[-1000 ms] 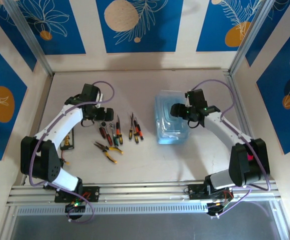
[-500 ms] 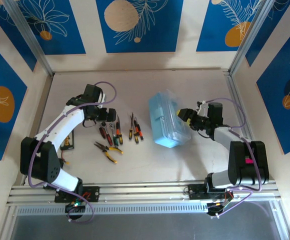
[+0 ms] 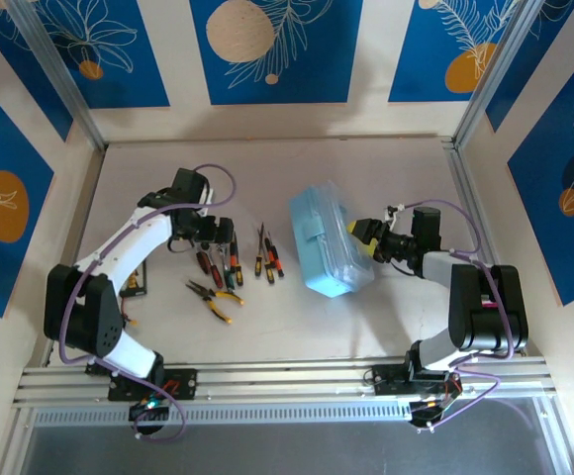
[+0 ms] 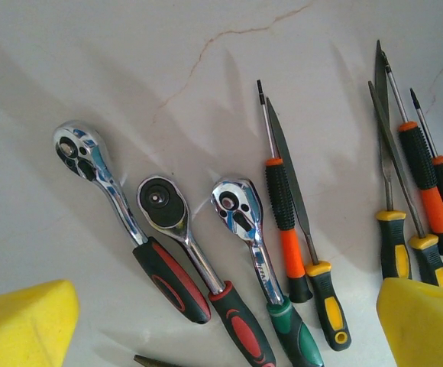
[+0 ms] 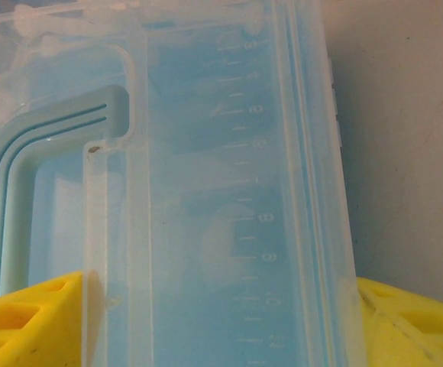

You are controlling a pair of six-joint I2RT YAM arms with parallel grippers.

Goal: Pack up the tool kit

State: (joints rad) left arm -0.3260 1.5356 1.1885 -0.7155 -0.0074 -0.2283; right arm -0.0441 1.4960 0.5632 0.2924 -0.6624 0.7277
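Case (image 3: 329, 240) of translucent light-blue plastic sits askew on the desk (image 3: 297, 327), its lid closed. At the case's right end the right claw (image 3: 364, 240) clamps it: from the wrist, its yellow pads (image 5: 30, 321) press against either side of the case's wall. Left of the case, apart from it, loose tools lie in a row on the desk: screwdrivers (image 3: 265, 252) with orange-black and yellow-black handles closest to the case, then three chrome ratchets (image 4: 191, 252) with red and green grips. Pliers (image 3: 213, 295) lie left of the case too, nearer the arm bases. Over the ratchets, on the side away from the case, hangs the left claw (image 3: 213, 230), jaws spread wide and holding nothing.
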